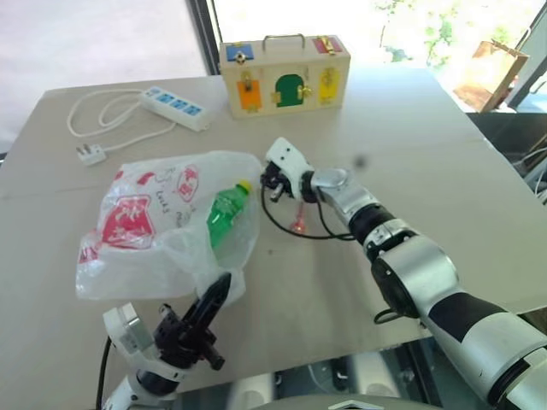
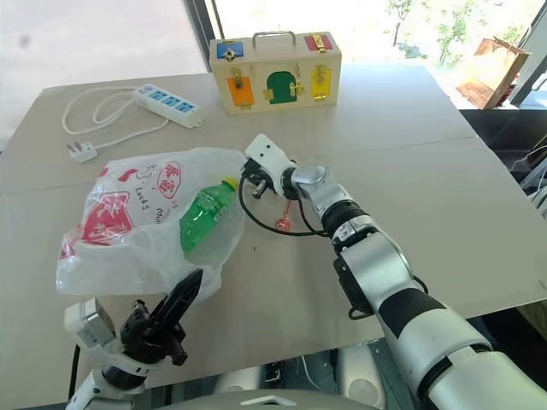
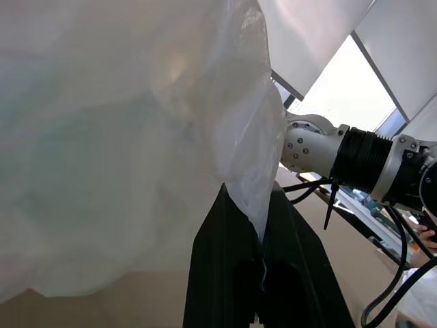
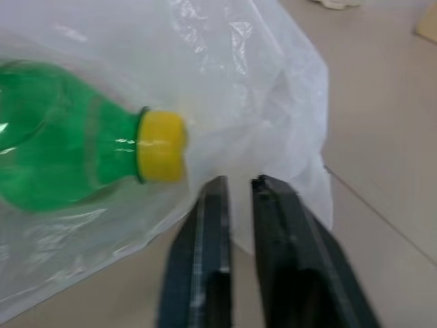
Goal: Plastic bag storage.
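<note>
The plastic bag (image 1: 145,231), thin crinkly white film with red print, lies crumpled at the near left of the table. Inside it lies a green bottle (image 1: 226,213) with a yellow cap (image 4: 160,147). My left gripper (image 1: 224,282) is at the bag's near edge, shut on a fold of the film (image 3: 256,198). My right gripper (image 1: 267,184) reaches the bag's right side beside the bottle's cap. Its jaws stand almost together, with bag film just beyond the narrow gap (image 4: 239,181).
A wooden toy box (image 1: 285,77) with coloured doors stands at the table's far edge. A white power strip (image 1: 173,107) with cord and plug (image 1: 90,154) lies at the far left. A brown paper bag (image 1: 491,73) stands on the floor beyond the far right corner.
</note>
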You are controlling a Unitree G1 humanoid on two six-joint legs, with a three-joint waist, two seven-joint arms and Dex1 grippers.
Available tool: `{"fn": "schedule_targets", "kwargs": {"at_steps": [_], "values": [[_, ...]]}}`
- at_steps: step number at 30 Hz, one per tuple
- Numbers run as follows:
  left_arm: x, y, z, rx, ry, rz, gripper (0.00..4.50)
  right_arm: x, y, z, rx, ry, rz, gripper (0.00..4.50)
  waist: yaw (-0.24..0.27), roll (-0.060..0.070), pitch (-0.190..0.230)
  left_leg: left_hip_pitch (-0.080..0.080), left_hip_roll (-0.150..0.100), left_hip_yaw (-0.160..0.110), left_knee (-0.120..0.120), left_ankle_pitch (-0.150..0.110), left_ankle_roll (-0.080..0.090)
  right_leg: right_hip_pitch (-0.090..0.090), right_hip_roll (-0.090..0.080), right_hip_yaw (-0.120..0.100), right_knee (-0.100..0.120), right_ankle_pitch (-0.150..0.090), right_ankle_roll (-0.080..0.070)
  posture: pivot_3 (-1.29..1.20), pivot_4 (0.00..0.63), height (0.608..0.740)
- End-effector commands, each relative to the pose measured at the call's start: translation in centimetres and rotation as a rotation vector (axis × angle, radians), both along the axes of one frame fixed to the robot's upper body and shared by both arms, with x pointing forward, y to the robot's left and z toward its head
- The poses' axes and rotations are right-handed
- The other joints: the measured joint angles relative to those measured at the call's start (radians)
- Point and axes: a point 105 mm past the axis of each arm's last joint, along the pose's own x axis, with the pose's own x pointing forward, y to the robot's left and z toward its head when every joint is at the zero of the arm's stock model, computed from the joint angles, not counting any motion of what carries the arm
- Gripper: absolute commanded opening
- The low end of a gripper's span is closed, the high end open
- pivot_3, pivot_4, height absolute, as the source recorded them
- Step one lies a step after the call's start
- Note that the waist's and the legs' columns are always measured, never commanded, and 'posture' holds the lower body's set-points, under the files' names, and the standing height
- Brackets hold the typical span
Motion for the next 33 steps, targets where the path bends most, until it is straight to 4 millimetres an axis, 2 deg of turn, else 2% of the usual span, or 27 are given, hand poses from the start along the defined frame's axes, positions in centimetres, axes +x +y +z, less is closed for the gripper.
{"fn": "schedule_targets", "kwargs": {"at_steps": [1,4,6,13,17,19,21,26,28,33], "values": [[-0.2,0.2,0.5,0.006,-0.018,0.005,0.0,0.1,-1.2,0.9,-0.059,-0.065,0.062,2.4,0.002,0.0,0.0,0.0,0.0,0.0,0.0,0.0,0.0,0.0,0.0,0.0,0.0,0.0,0.0,0.0,0.15,0.74],[-0.2,0.2,0.3,0.004,-0.013,0.002,0.0,0.7,-2.0,1.0,-0.11,-0.133,0.037,3.84,-0.001,0.0,0.0,0.0,-0.001,0.0,0.0,0.0,-0.001,0.0,0.0,0.0,0.0,0.0,0.0,0.0,0.15,0.74],[-0.2,0.1,0.2,0.004,-0.011,-0.001,0.0,1.0,-2.0,1.3,-0.11,-0.154,0.018,4.43,-0.004,0.0,0.0,0.0,-0.001,0.0,0.0,0.001,-0.001,0.0,0.0,0.0,0.0,0.0,0.0,0.0,0.15,0.74],[0.0,0.0,0.3,0.005,-0.015,-0.007,0.0,0.7,-0.5,1.0,-0.09,-0.157,-0.007,4.43,-0.003,0.0,0.0,0.001,0.0,0.001,0.0,0.001,-0.002,0.0,0.003,0.001,0.001,0.0,0.0,0.0,0.15,0.74],[-0.1,0.0,0.4,0.012,-0.015,-0.003,0.0,0.6,0.6,1.6,-0.035,-0.158,-0.024,4.43,-0.001,0.0,0.0,0.0,0.0,0.001,0.0,0.001,-0.002,0.0,0.001,0.001,0.001,0.0,0.0,0.0,0.15,0.74],[-0.1,0.1,0.4,0.016,-0.015,0.002,0.0,0.9,0.1,1.4,-0.046,-0.171,-0.051,3.91,0.0,0.0,0.0,0.0,0.0,0.001,0.0,0.001,-0.002,0.0,0.001,0.001,0.001,0.0,0.0,0.0,0.15,0.74],[-0.2,0.2,0.5,0.018,-0.015,0.008,0.0,1.2,-0.3,1.3,-0.044,-0.169,-0.071,3.19,0.0,0.0,0.0,0.0,0.0,0.001,0.0,0.001,-0.002,0.0,0.0,0.0,0.001,0.0,0.0,0.0,0.15,0.74],[-0.2,0.2,0.4,0.016,-0.013,0.017,0.0,1.5,-0.2,2.4,-0.007,-0.193,-0.089,0.7,-0.003,0.0,0.0,0.0,0.0,0.001,0.0,0.001,-0.002,0.0,0.001,0.0,0.001,0.0,0.0,0.0,0.15,0.74],[-0.2,0.1,0.4,0.014,-0.015,0.018,0.0,1.5,-0.2,2.6,0.003,-0.197,-0.09,0.05,-0.004,0.0,0.0,0.001,0.0,0.001,0.0,0.001,-0.002,0.0,0.001,0.0,0.001,0.0,0.0,0.0,0.15,0.74],[0.0,0.1,0.4,0.013,-0.015,0.017,0.0,1.5,0.0,3.5,0.056,-0.186,-0.087,0.05,-0.003,0.0,0.0,0.0,0.0,0.001,0.0,0.001,-0.002,0.0,0.001,0.0,0.001,0.0,0.0,0.0,0.15,0.74]]}}
